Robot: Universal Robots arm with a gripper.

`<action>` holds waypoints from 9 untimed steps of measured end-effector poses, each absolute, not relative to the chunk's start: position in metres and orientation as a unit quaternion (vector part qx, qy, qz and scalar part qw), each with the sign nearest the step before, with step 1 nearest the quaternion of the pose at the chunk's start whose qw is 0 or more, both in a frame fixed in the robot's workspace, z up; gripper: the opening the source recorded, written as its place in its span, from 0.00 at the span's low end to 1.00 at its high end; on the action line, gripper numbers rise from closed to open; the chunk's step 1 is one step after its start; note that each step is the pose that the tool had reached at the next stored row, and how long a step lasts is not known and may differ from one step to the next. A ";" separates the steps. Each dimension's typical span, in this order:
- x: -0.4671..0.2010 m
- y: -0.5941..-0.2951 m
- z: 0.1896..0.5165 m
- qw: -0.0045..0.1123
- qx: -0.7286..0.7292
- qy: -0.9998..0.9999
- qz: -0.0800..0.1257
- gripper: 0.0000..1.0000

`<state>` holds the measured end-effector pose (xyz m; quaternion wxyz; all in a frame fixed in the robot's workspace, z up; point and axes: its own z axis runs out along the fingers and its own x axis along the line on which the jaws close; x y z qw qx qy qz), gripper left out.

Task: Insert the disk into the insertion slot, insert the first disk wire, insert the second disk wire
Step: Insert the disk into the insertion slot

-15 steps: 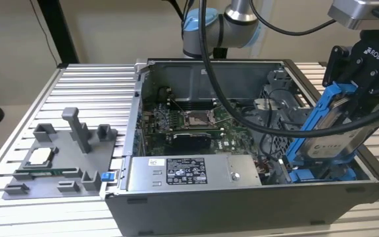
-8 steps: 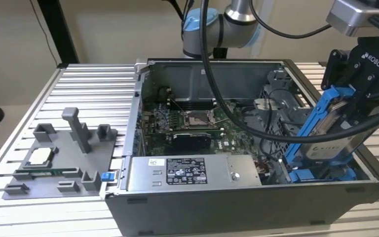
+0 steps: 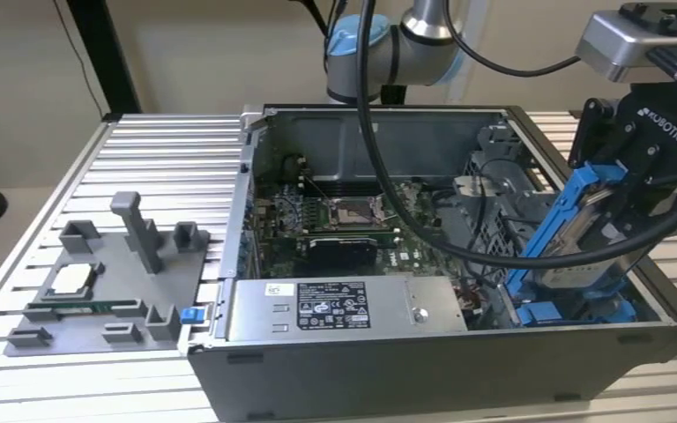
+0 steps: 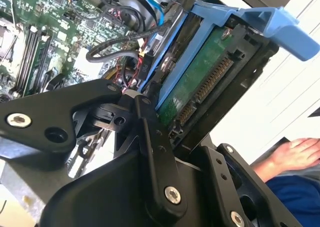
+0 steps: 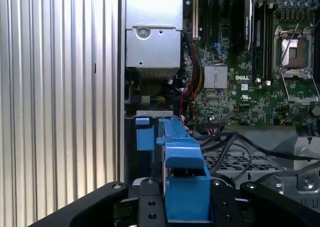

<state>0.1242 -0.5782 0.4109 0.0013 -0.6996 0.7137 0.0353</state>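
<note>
Partly behind clamping end effector [image 3: 612, 198], tilted disk [image 3: 560, 225].

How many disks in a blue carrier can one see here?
1. The disk is held tilted by the gripper, by the insertion slot, at the exterior view's right. Others may be hidden inside.

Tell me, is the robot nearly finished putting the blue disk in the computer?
Not yet. Nothing looks finished. The hand grips the disk, tilted, with its lower end at the insertion slot, not lying flat inside. The disk's connector is bare, so neither wire is plugged in.
</note>
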 end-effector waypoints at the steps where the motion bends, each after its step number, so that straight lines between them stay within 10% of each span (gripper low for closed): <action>1: 0.124 -0.578 0.410 0.001 -0.700 0.714 0.036 0.00; 9: 0.125 -0.578 0.402 0.002 -0.700 0.714 0.036 0.00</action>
